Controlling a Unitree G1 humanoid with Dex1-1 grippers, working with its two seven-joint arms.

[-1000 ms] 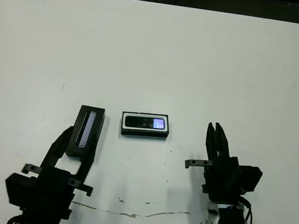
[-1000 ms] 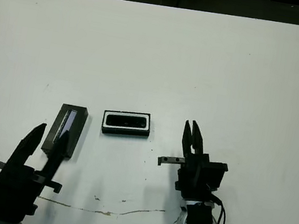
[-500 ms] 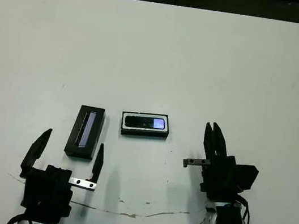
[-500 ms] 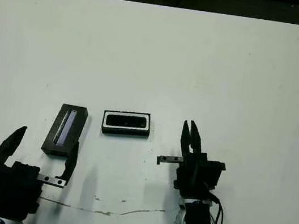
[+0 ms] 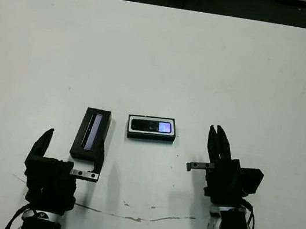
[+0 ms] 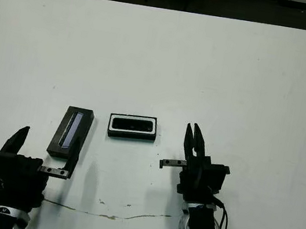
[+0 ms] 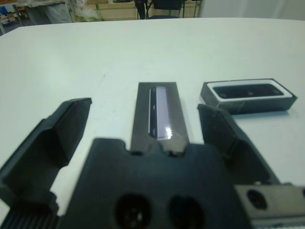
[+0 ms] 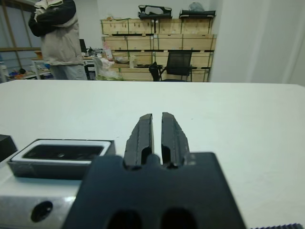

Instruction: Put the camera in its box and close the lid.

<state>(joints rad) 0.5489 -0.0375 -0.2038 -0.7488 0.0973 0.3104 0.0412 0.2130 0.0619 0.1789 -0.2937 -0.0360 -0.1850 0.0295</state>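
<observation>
Camera (image 5: 151,126) is seen lying in the white-lined box (image 5: 149,137), beside the black lid (image 5: 91,133) on the white table (image 5: 208,65). Left gripper (image 5: 70,150) is spread near the lid; right gripper (image 5: 217,140) is pressed together.

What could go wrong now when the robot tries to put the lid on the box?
The lid lies flat on the table, so the open left gripper might only push it along instead of grabbing it. The box with the camera sits close beside the lid, so a finger could bump it. The lid could also land crooked and not shut.
</observation>
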